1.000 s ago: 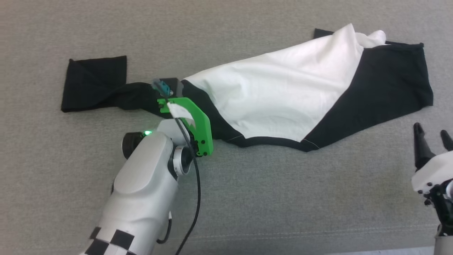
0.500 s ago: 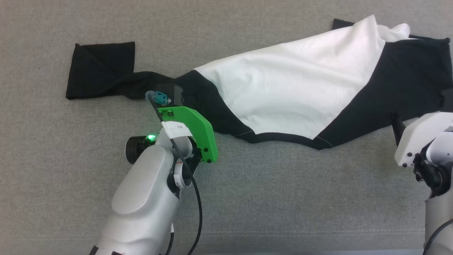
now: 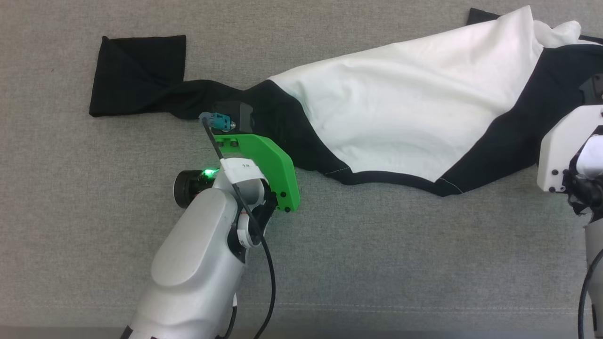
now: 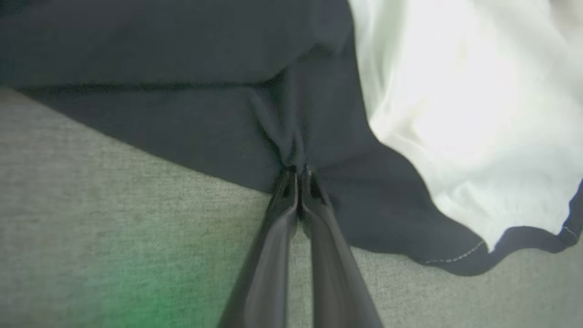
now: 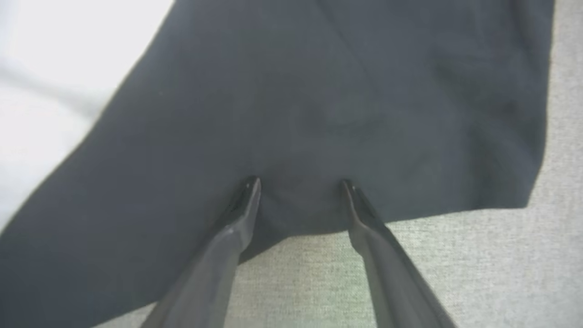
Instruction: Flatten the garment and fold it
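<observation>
Head view: a grey, woven-looking surface [image 3: 377, 245] takes up the whole picture, with a faint stitched seam running left to right close to its near edge and a thin darker strip below that (nothing of the room beyond it can be made out). The shirt [image 3: 414, 108] lies stretched across the far part of the surface, running from the left toward the far right. Its black sleeve [image 3: 136, 75] is spread flat at the left end. A twisted black neck of cloth joins that sleeve to the large white panel, which is loosely rumpled. A black side panel and a black hem edge border the white on the right and near sides.

The left arm reaches in from the near left, carrying a green bracket [image 3: 268, 160], a dark cable [image 3: 264, 263] and a small lit green lamp [image 3: 207, 173]. In the left wrist view the left gripper [image 4: 298, 171] has its two dark fingers pressed together on the black cloth just inside the shirt's near edge, and the fabric puckers into folds at the tips. A green glow falls on the grey surface beside them.

In the right wrist view the right gripper [image 5: 300, 182] stands wide, its fingertips well apart over the black panel just inside the cloth's near edge, close to a corner of the shirt. Whether the tips touch the fabric cannot be told. Nothing lies between the fingers except the flat cloth beneath.
</observation>
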Controlling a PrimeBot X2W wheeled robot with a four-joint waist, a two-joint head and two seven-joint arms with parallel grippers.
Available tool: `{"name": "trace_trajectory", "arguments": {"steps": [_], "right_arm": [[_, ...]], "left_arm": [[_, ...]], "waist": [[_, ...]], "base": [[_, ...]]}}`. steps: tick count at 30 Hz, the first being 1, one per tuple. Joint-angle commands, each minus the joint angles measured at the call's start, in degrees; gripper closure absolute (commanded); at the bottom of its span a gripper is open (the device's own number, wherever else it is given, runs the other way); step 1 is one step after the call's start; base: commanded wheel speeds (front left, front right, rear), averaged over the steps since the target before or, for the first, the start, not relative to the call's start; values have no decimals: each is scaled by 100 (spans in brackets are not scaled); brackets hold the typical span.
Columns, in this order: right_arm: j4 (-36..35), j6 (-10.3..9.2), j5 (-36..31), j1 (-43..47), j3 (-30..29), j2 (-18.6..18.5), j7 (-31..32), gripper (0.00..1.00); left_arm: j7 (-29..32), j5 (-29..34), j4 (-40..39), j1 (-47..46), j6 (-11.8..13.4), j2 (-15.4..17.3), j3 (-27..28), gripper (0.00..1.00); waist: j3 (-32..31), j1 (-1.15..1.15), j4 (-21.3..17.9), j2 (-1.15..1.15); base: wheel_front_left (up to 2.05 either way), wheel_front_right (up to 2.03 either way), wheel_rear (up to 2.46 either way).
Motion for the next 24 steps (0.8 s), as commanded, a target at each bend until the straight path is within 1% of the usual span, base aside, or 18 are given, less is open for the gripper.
{"name": "trace_trajectory", "arguments": {"steps": [1,5,10,14,16,19,21,24], "right_arm": [[308,-5,139,284,184,101,249,100],[90,-5,568,297,283,-62,292,100],[-257,-5,858,302,160,-179,-86,100],[-568,-5,1230,297,98,-195,-247,100],[-778,-5,1517,261,49,-171,-268,100],[-1197,-5,2023,58,16,-146,-308,100],[-1387,-5,2293,-166,-14,-147,-289,100],[-1541,-5,2525,-603,-69,-121,-256,100]], "left_arm": [[80,-3,153,242,83,40,-21,100],[-30,-117,97,254,13,9,24,100],[-283,-308,10,247,-119,-28,158,100],[-474,-663,-215,180,-319,-74,389,100],[-521,-821,-385,68,-412,-77,530,100],[-477,-969,-653,-249,-484,20,749,100],[-424,-906,-754,-552,-457,196,859,100],[-343,-863,-843,-1056,-416,379,1027,100]], "waist": [[-16,0,9,0],[-99,0,19,0],[-312,0,-2,0],[-604,0,-21,0],[-786,0,-30,0],[-1022,0,-39,0],[-1162,0,-49,0],[-1304,0,-61,0]], "base": [[0,0,0],[0,0,0],[0,0,0],[0,0,0],[0,0,0],[0,0,0],[0,0,0],[0,0,0]]}}
